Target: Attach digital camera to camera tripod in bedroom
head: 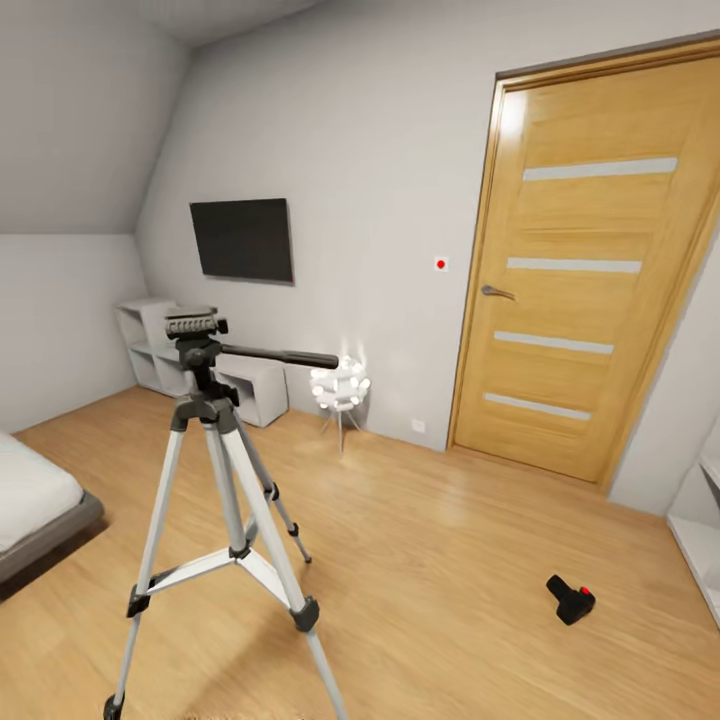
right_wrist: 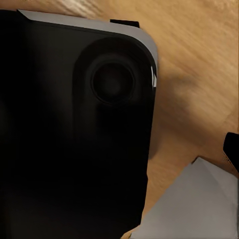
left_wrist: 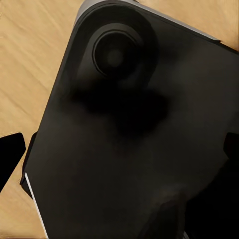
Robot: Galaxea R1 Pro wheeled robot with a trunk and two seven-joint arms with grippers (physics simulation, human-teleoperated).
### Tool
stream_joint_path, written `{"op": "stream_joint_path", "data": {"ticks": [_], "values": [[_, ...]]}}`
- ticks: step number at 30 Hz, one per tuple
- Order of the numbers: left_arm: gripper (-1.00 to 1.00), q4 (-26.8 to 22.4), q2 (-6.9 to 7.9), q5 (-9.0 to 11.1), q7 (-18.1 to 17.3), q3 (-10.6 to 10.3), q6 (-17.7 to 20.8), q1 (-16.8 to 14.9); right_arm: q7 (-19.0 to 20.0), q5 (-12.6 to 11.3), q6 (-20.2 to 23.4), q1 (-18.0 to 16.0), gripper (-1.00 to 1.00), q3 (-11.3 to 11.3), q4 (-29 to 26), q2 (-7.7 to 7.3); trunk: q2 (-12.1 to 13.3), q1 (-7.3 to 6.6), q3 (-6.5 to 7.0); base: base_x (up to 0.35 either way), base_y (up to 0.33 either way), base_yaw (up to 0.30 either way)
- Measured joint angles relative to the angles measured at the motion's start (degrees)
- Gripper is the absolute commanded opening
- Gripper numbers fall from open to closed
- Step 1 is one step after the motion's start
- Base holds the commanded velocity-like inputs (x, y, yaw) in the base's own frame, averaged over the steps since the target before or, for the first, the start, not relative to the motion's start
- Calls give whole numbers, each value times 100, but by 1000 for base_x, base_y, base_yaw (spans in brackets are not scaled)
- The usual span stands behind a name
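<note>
The camera tripod stands on the wood floor at the left of the head view, silver legs spread, with its dark grey head bare on top and the pan handle pointing right. The digital camera lies on the floor at the lower right, black with a red button, well apart from the tripod. In the left wrist view my left gripper is open, a black fingertip at each side edge, over my own dark base. In the right wrist view my right gripper looks open, one fingertip at the edge.
A closed wooden door fills the right wall. A black TV hangs above white cube shelves. A glowing floor lamp stands by the wall. The low bed is at the left, a white shelf unit at the right edge.
</note>
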Motion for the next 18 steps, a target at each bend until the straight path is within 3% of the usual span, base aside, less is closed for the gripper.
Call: {"op": "stream_joint_path", "data": {"ticks": [18], "values": [[100,0,0,1,3,0,0,0,-8,0,-8,0,100,0,0,-4,0,0,0,0,0,300]]}}
